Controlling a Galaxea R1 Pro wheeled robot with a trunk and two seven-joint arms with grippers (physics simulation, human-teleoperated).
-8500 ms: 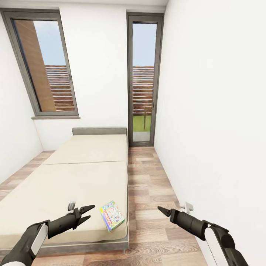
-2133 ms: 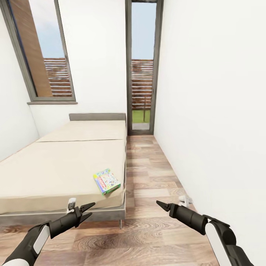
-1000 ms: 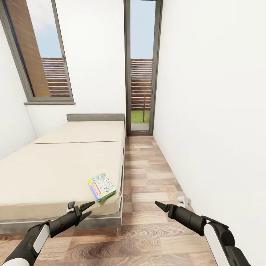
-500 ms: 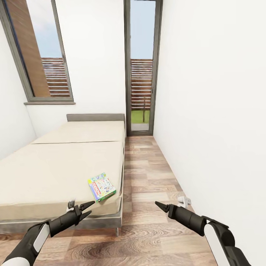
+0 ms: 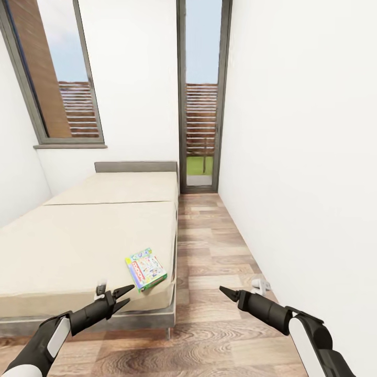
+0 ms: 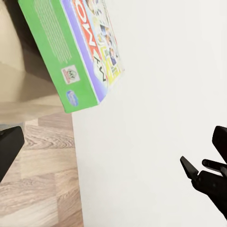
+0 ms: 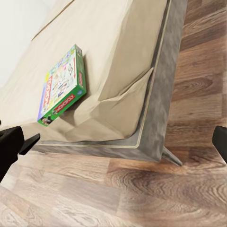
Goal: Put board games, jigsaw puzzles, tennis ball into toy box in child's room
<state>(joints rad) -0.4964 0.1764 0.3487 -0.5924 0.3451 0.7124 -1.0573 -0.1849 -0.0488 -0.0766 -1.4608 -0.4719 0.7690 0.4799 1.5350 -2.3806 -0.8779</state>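
Bright, even daylight from the windows (image 5: 57, 78) (shadows faint), renders sharp.

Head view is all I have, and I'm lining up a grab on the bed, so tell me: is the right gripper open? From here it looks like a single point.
Observer: Yes. In the right wrist view its two fingertips sit at opposite edges of the picture, wide apart, so the right gripper is open.
Operator: What does the board game's side look like?
Observer: The left wrist view shows the board game has a green side wall with fine print and two small logos.
Operator: Is the mattress flat under it?
Observer: Not at the corner. The right wrist view shows the bed cover creased into a sagging fold just beside the box.
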